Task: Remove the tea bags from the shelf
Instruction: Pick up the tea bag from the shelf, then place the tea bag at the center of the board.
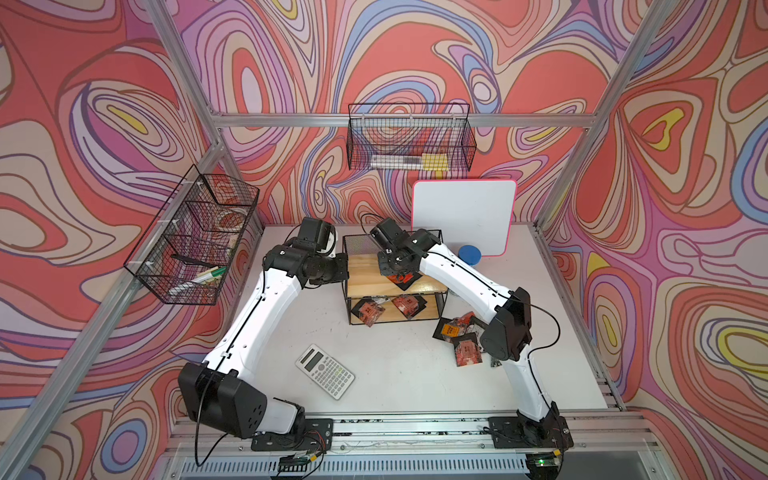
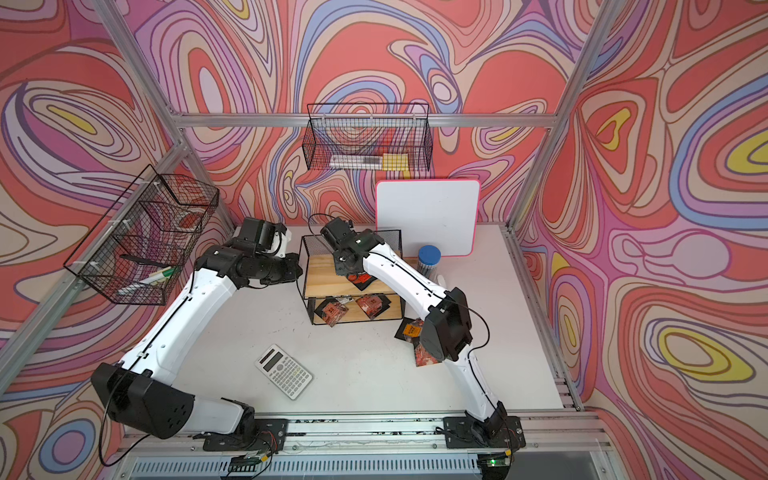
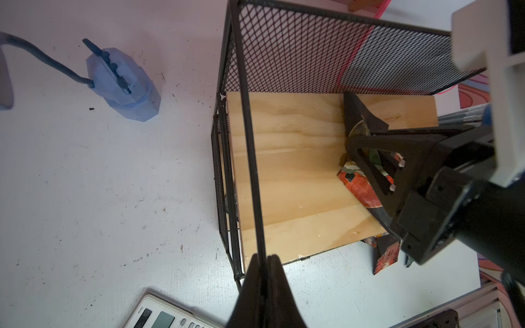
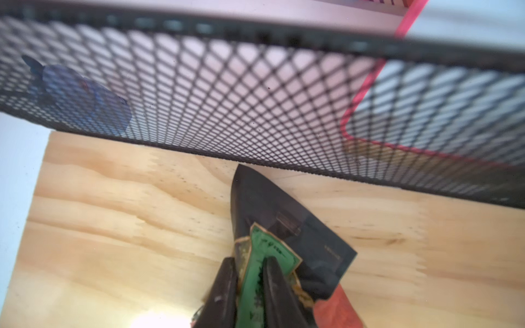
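So the right claw (image 4: 250, 272) is down on the shelf (image 1: 365, 274), over the right part of the top board. It's squeezed narrow on a green bag (image 4: 272, 250); the right wrist cam shows the green foil pinched between both fingers. Right behind that, a black bag (image 4: 255, 198) is tipped up with its corner almost at the mesh back. A red bag (image 4: 338, 312) lies flat on the board underneath, touching it. Honestly can't tell whether the green and black bits are one sachet or two.

The left claw (image 3: 264, 259) is clamped all the way down on the thin frame rod at the shelf's left side, by the near corner. In the left wrist cam the rod runs straight in between the fingertips.

On the lower board, the left lower bag (image 1: 368, 312) sticks out past the near edge. The right lower bag (image 1: 409, 306) sits further in.

A loose pile (image 1: 457, 336) of bags lies on the table (image 1: 395, 374) just right of the shelf, partly hidden under the right arm's elbow.

A calculator (image 1: 325, 371) lies nearer and a bit left, well apart from the shelf. A whiteboard (image 1: 463, 216) leans on the far wall, with a blue-lidded jar (image 1: 469, 253) in front of it, near the shelf's right end.
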